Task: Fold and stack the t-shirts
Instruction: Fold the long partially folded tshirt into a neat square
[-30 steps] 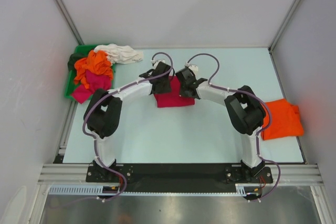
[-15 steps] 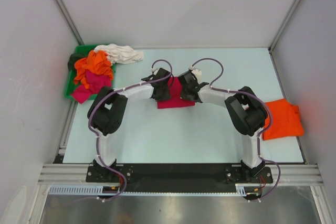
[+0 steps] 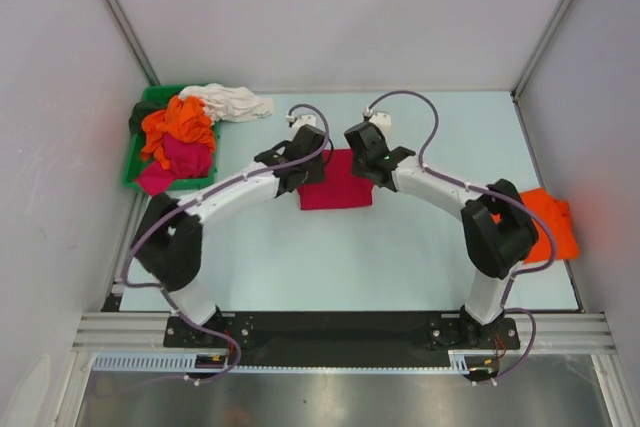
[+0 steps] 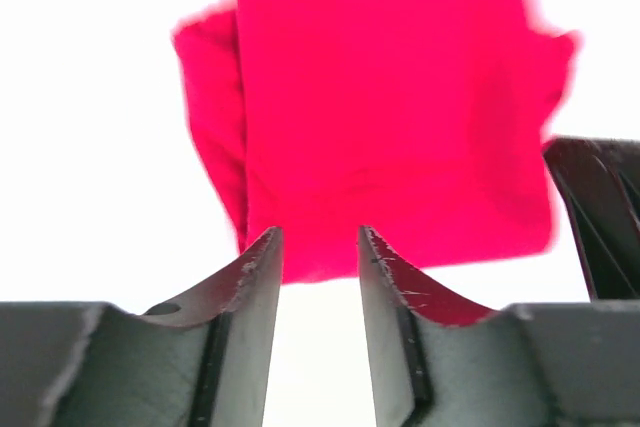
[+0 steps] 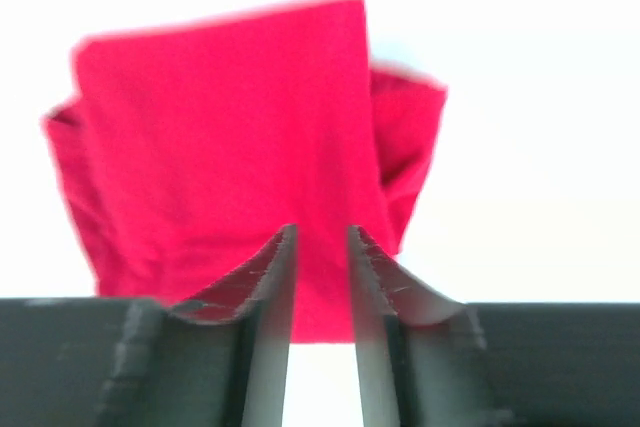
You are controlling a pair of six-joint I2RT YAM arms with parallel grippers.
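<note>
1. Crimson t-shirt (image 3: 337, 185) lies folded square at the centre of the counter (image 3: 330, 267).
2. At its 10 o'clock corner the left fingers (image 4: 250, 287) stand released, empty.
3. At 2 o'clock the right fingers (image 5: 270, 277) are narrowly parted, empty.
4. An orange t-shirt (image 3: 560, 222) lies at 3 o'clock.

— What sits at the far left?
— A green bin (image 3: 148, 99), at the corner of the pale blue worktop (image 3: 330, 257).
— And around it?
— White walls (image 3: 330, 17) on three sides, a metal rail (image 3: 120, 330) along the near edge.
</note>
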